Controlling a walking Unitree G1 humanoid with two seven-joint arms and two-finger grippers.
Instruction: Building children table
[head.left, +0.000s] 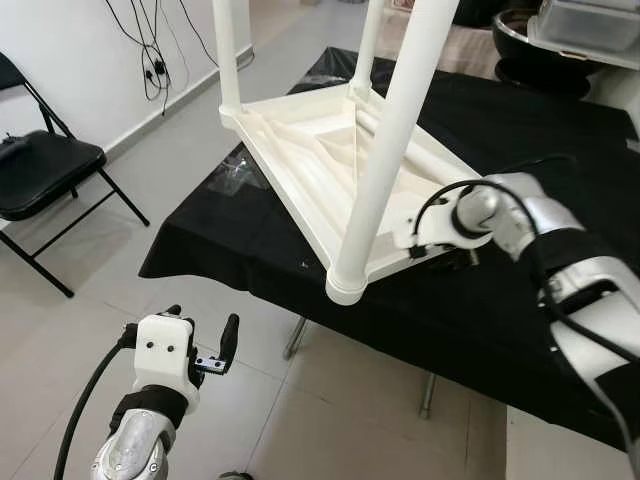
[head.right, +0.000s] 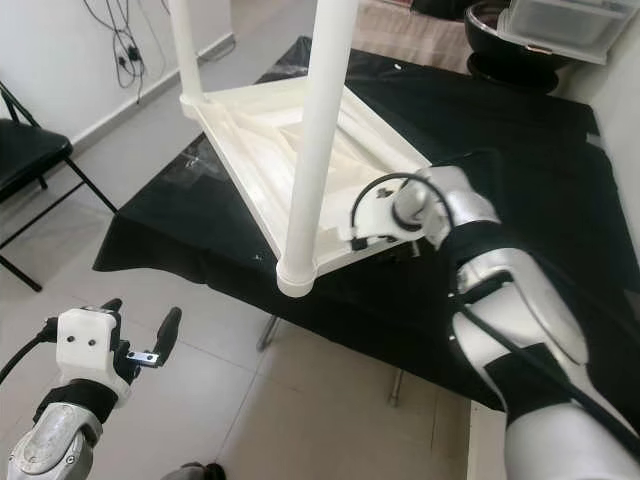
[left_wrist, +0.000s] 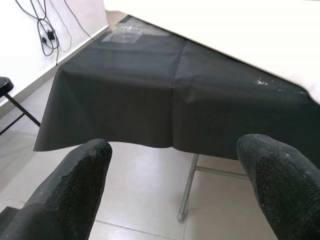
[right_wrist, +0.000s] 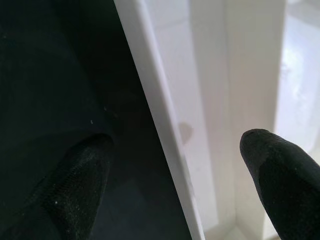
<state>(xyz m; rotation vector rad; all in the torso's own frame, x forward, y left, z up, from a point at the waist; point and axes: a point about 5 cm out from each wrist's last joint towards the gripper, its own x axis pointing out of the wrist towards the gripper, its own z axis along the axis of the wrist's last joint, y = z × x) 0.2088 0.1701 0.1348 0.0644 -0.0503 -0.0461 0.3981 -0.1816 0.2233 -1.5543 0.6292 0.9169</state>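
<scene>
The white children's table lies upside down on the black-draped desk, legs up. The right gripper straddles its rim, fingers spread, seemingly not clamped. The left gripper hangs released over the floor

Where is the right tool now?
In the eye views, the right tool is on the robot's right, at the near edge of the upturned white table, fingers open astride its rim above the black cloth.
</scene>
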